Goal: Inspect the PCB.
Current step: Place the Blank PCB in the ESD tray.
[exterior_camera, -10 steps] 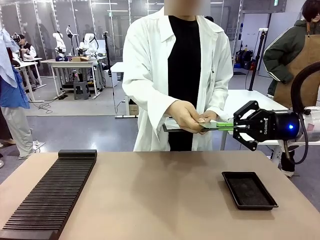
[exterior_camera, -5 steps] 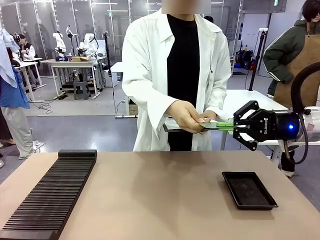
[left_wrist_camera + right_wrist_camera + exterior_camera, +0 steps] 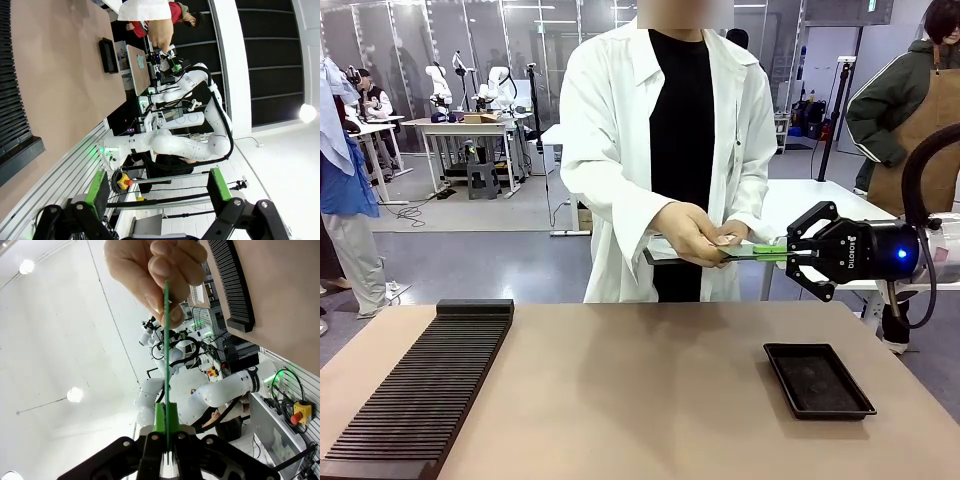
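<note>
Only the person's body shifts slightly left. Right claw (image 3: 788, 252) stays closed on the PCB (image 3: 760, 250), held in air past the worktop's (image 3: 640, 380) far edge; the person's hand (image 3: 695, 232) pinches its other end. Left claw (image 3: 157, 186) gapes empty. Inspection seems underway, not finished.

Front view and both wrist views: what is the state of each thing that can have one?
PCB: held in the air between the right claw and the person's hand.
right claw: shut on the PCB.
left claw: open, holding nothing.
person's hand: pinching the PCB's other end.
black tray: lying flat on the table.
</note>
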`<state>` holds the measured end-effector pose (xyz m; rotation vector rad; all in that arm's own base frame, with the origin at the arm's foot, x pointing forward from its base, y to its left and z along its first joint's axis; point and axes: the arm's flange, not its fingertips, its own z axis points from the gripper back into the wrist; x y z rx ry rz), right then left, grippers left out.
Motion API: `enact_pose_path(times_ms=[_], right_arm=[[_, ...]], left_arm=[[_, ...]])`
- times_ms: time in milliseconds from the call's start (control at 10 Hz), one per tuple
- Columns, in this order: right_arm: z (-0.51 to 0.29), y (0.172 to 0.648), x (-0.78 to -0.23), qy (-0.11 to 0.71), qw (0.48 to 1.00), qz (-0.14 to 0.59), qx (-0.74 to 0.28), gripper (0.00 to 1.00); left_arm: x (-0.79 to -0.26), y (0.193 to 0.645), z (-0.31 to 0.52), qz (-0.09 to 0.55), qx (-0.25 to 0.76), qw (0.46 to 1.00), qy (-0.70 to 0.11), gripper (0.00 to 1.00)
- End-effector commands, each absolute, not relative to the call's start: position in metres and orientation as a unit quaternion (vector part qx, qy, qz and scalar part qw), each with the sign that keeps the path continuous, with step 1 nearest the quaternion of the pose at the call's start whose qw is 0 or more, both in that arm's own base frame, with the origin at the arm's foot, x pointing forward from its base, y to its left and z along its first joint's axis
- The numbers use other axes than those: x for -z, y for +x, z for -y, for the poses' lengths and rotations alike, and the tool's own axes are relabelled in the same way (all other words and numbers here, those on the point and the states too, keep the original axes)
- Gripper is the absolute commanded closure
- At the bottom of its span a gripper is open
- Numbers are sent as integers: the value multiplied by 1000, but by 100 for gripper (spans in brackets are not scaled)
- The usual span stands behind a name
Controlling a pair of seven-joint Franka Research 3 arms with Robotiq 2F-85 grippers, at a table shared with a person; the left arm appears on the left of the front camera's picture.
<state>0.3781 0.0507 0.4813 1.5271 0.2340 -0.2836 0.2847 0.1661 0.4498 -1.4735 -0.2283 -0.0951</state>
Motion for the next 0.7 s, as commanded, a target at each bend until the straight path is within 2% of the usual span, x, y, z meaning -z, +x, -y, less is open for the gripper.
enact_pose_path(times_ms=[0, 600], right_arm=[[-51, 378, -482, 688, 707, -105, 127, 100], [-51, 378, -482, 688, 707, -105, 127, 100]], left_arm=[[-453, 281, -165, 99, 43, 736, -668, 0], [-453, 281, -165, 99, 43, 736, -668, 0]])
